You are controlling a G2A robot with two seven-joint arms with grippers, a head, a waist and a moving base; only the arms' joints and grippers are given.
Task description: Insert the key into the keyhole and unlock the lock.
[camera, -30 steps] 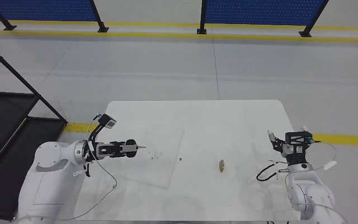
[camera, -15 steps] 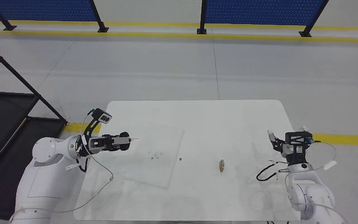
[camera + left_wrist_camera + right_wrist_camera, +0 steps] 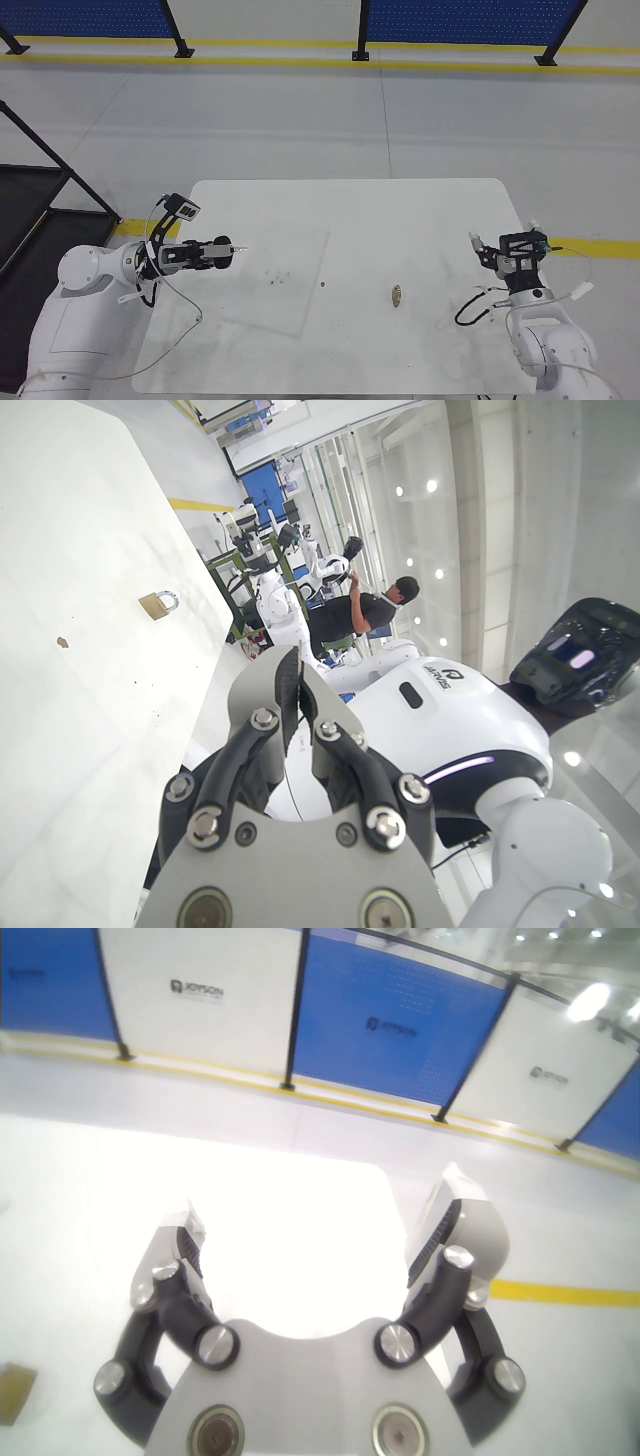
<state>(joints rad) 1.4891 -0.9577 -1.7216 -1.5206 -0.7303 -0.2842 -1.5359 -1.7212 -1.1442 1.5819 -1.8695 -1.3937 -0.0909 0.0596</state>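
A small brass padlock [image 3: 397, 294] with a silver shackle lies flat on the white table [image 3: 420, 215], right of centre; the left wrist view has the padlock [image 3: 157, 605] well ahead of the fingers. My left gripper [image 3: 232, 249] hovers over the table's left side, shut on the key [image 3: 299, 650], a thin metal blade seen edge-on that sticks out past the fingertips toward the lock. A wide stretch of table separates key and padlock. My right gripper [image 3: 503, 236] is at the table's right edge, open and holding nothing, as the right gripper [image 3: 325, 1208] shows in its own view.
A faint clear sheet [image 3: 300, 310] covers the table's left-centre, with a few small dark specks [image 3: 275, 277] on it. A black cable [image 3: 470, 308] loops beside the right arm. Blue and white fence panels [image 3: 390, 1023] stand beyond the far edge.
My left gripper has pulled back to the left and toward the far side with the key, then held still. The right gripper has shifted slightly left.
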